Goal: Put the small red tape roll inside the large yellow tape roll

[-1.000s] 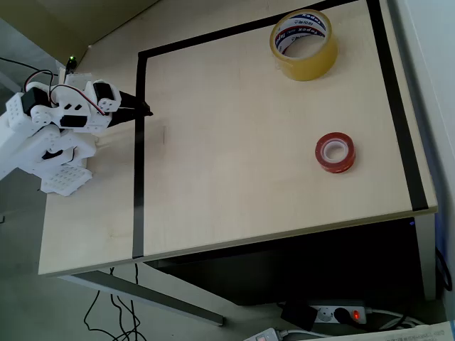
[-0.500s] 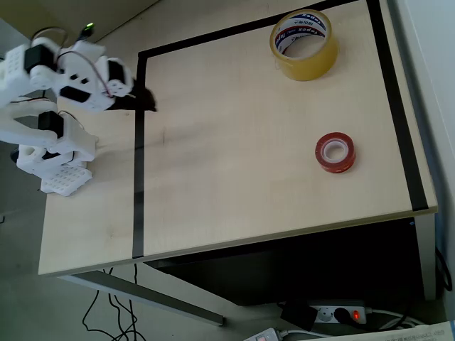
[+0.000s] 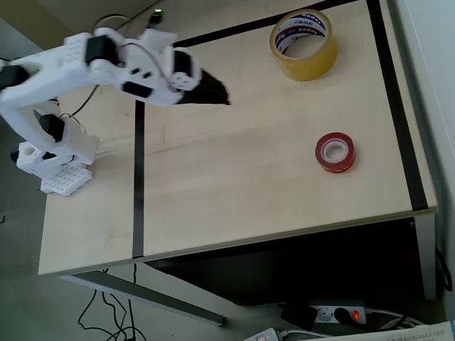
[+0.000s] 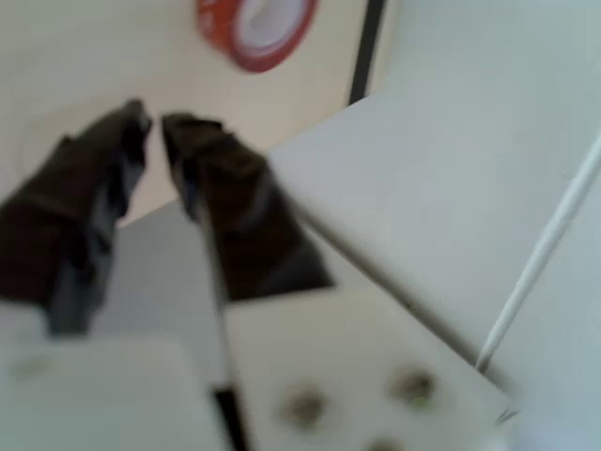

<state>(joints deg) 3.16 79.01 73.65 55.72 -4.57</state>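
The small red tape roll lies flat on the right part of the table, and its lower half shows blurred at the top of the wrist view. The large yellow tape roll stands at the table's far edge, above the red one in the overhead view. My gripper hangs over the upper left of the taped field, well left of both rolls. Its black fingers stand almost together with nothing between them, pointing toward the red roll.
The light wooden table carries a rectangle of black tape lines. The arm's white base stands at the left edge. A power strip and cables lie on the floor below the front edge.
The arm has risen and swung right, carrying the gripper from the left black line out over the field toward the rolls. Both rolls stay where they were.
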